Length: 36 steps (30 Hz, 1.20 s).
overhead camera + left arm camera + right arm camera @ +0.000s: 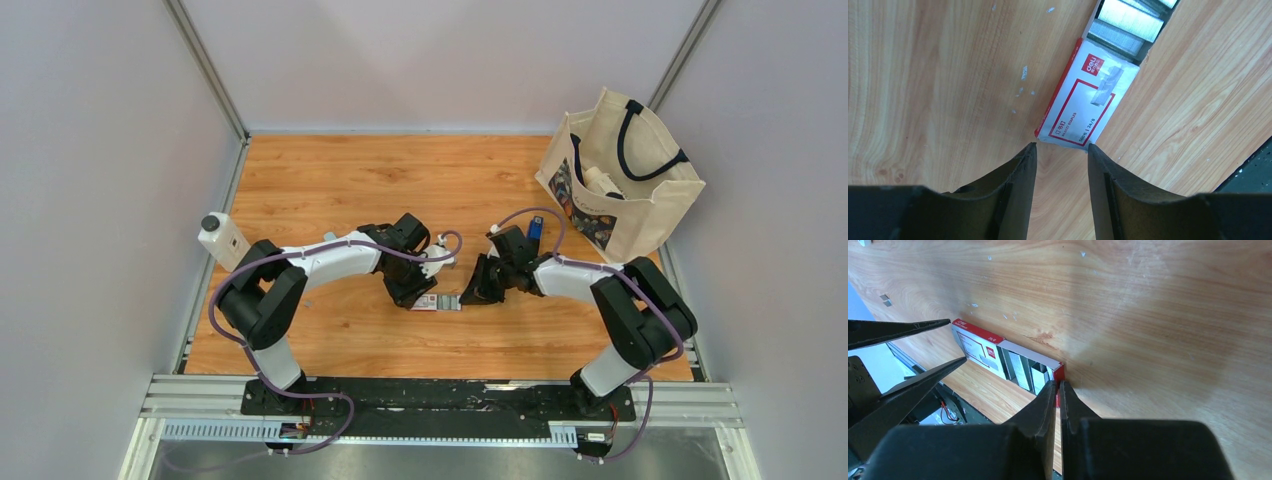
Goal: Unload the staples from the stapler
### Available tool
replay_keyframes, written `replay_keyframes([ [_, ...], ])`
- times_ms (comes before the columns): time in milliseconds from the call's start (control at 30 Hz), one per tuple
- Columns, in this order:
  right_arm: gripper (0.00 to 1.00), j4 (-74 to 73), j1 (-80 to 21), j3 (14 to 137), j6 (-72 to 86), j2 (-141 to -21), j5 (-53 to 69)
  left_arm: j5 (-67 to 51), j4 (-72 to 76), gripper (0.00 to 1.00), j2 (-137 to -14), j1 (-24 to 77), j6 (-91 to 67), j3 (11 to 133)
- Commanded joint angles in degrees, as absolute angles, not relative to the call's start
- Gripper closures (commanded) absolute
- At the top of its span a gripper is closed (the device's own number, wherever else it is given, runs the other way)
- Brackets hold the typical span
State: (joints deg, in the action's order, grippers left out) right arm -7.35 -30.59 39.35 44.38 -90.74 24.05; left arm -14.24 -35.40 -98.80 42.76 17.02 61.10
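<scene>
At mid-table, your left gripper (1060, 147) released, poised just short of the box (1080, 107), your right gripper (1058, 385) clenched on its tray (1028, 353) of staples (1128, 23), stapler (536, 227) well apart beside the bag (640, 218).

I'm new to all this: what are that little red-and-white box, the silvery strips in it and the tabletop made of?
The little box looks like glossy printed card, with folded edges. The staples look metal: silver sheen, fine ribs. The table shows wood grain; perhaps laminate.
</scene>
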Motion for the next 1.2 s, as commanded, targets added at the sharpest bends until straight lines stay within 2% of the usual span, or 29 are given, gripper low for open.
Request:
replay_keyframes([
  [0, 0.92, -4.9, -31.6, 40.4, 45.4, -91.9, 25.0, -14.4, -35.4, 0.50, -99.3, 43.3, 16.8, 63.0],
  [1167, 0.92, -0.5, -37.4, 45.1, 49.6, -96.2, 25.7, -14.9, -35.3, 0.52, -98.8, 43.3, 17.1, 62.8],
])
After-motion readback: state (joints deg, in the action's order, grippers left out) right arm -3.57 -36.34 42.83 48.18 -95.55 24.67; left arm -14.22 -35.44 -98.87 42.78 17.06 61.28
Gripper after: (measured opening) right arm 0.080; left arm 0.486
